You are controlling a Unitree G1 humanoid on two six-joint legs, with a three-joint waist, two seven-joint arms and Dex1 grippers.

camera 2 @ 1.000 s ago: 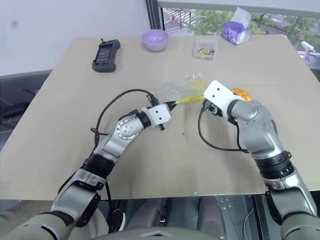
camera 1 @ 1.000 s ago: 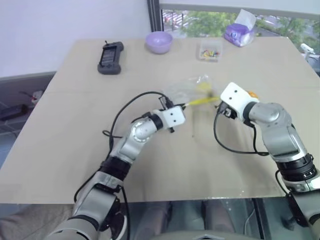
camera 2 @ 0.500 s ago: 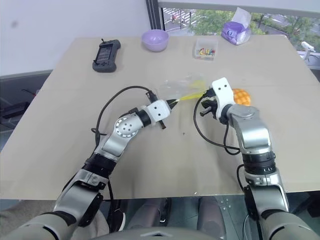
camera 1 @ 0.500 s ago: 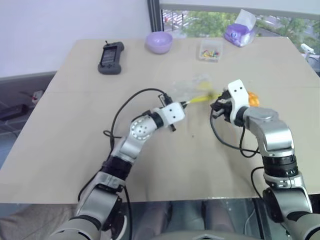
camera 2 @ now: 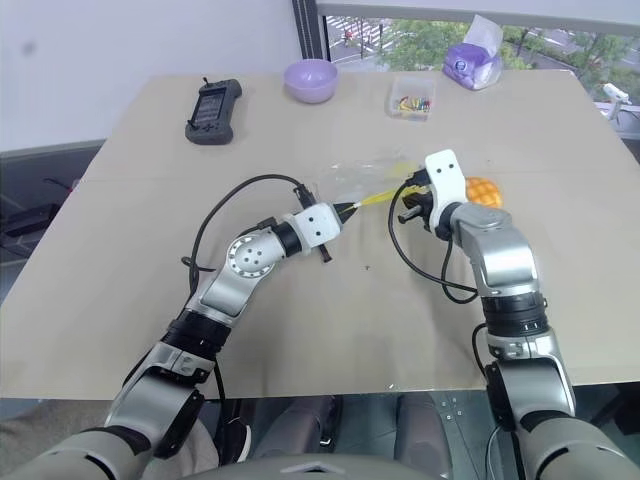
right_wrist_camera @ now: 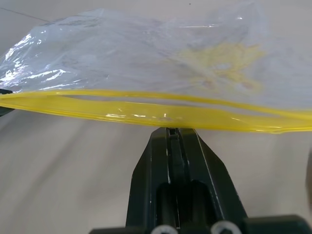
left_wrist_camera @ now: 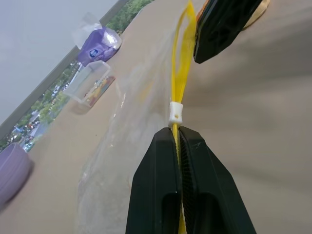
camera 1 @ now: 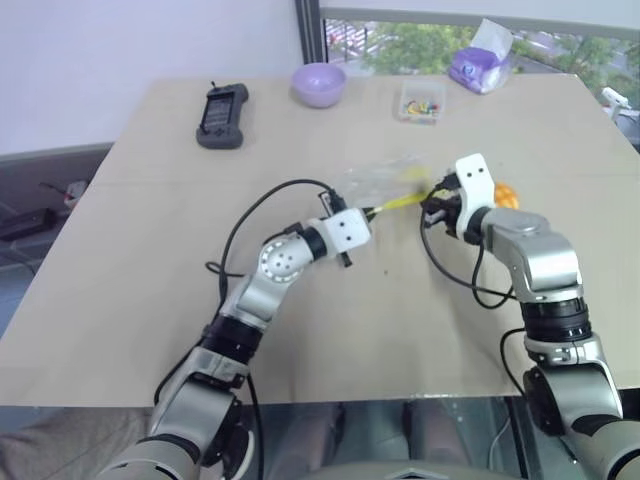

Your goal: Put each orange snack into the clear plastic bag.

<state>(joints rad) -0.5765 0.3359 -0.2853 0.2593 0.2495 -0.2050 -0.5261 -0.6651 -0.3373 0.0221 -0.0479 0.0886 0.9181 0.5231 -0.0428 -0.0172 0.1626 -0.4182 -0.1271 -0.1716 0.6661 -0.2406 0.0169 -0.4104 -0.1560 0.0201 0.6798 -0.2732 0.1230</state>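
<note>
Clear plastic bag (camera 2: 362,180) — yellow strip (right_wrist_camera: 146,111) running between left gripper (left_wrist_camera: 178,136) and right gripper (right_wrist_camera: 171,130), only the left one clamping it.

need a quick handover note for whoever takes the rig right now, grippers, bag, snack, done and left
Left gripper: shut on the clear plastic bag's yellow strip, at one end.
Right gripper: shut at the strip's near edge; it does not grip it.
Bag: held by the left gripper over the table, nothing in it.
Orange snack: on the table beside the right gripper.
Done: bag lifted.
Left: open the bag, put the snack in.
</note>
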